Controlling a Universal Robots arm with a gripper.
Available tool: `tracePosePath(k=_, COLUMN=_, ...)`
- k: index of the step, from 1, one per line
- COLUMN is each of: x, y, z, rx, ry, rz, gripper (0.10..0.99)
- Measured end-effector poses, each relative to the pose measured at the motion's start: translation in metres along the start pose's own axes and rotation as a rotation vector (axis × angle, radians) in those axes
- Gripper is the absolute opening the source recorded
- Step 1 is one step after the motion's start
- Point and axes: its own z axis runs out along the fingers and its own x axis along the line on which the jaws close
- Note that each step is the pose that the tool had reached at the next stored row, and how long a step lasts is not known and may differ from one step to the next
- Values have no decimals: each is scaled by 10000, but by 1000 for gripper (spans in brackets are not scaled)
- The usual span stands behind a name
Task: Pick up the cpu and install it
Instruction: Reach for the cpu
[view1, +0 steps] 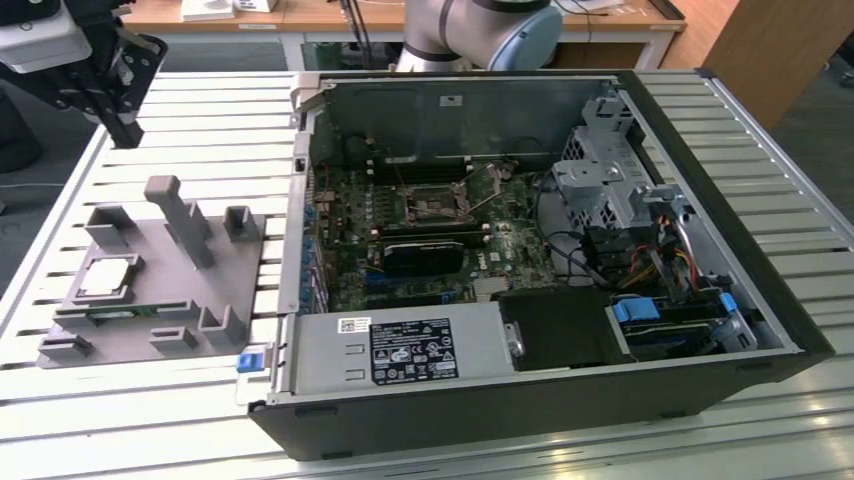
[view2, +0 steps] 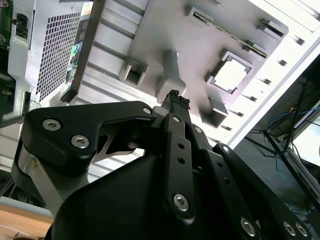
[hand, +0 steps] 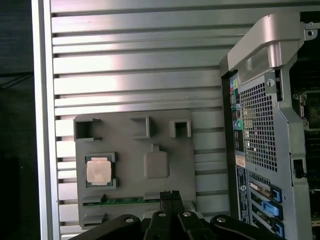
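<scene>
One tall post (view1: 182, 218) stands near the cpu (view1: 107, 277) on the tray (view1: 248, 275); jaws pinched together, empty.

We see the cpu (hand: 98, 171) seated in a square pocket of the grey holder tray (hand: 125, 155), our gripper (hand: 171, 196) above the tray's edge, its fingers pressed together.

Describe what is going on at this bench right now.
A robot arm's end effector hangs in the air near the grey tray, shut and holding nothing. The cpu lies flat in its recess on that tray, not yet picked up. Beside the tray, the open computer case lies on its side, its motherboard socket in view.
</scene>
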Motion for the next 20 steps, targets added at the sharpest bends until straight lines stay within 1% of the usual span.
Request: tracePosePath(k=20, x=295, y=-23, z=-2, rx=-1, ry=-1, rz=-1, gripper=110)
